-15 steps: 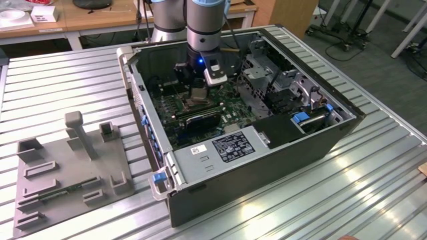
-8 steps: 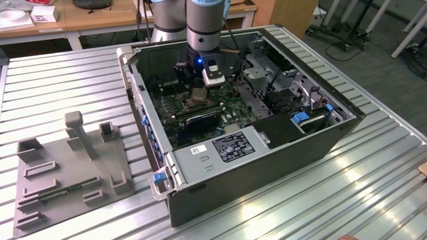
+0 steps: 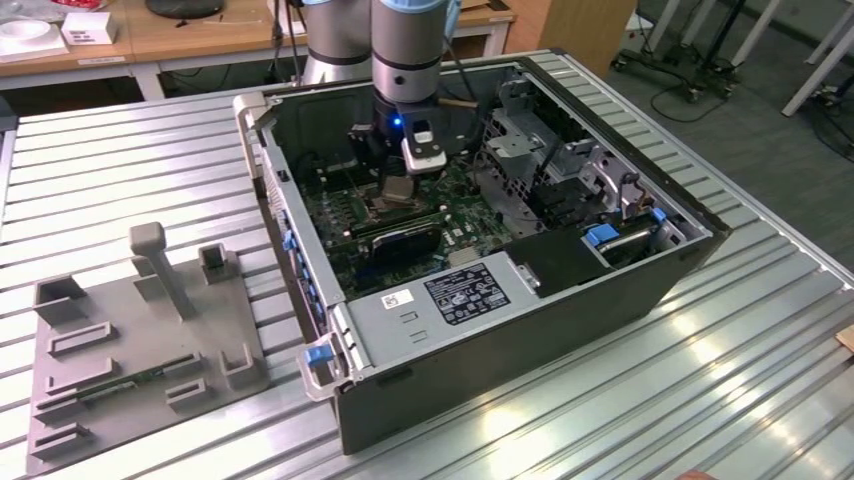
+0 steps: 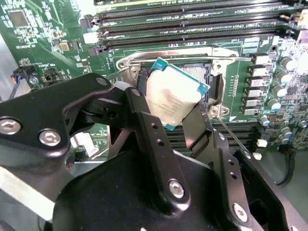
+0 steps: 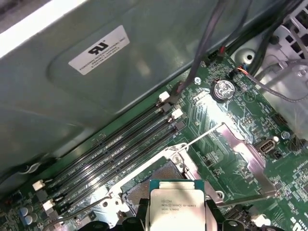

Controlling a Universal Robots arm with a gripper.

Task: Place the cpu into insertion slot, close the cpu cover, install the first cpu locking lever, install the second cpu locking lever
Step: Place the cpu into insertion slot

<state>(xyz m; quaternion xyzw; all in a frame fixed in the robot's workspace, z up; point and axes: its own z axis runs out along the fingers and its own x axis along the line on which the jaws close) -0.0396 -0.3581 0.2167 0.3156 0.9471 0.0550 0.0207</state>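
Our hand [image 4: 171, 107] is closed on the cpu [image 4: 174, 91], two fingers [image 4: 144, 120] pinching its opposite edges. It holds the chip just above the insertion slot [image 5: 158, 174], inside the open computer case [image 3: 574, 330] on the surface [image 3: 694, 380]. The cpu cover [image 5: 240, 154] is swung open beside the slot. In the second wrist view the chip looks tilted. We judge that if it is lowered askew or off-centre, a corner could catch the rim or damage the contacts.

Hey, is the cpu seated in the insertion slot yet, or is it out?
Out. The gripper, jaws part open, holds the cpu above the insertion slot, whose dark bed lies bare.
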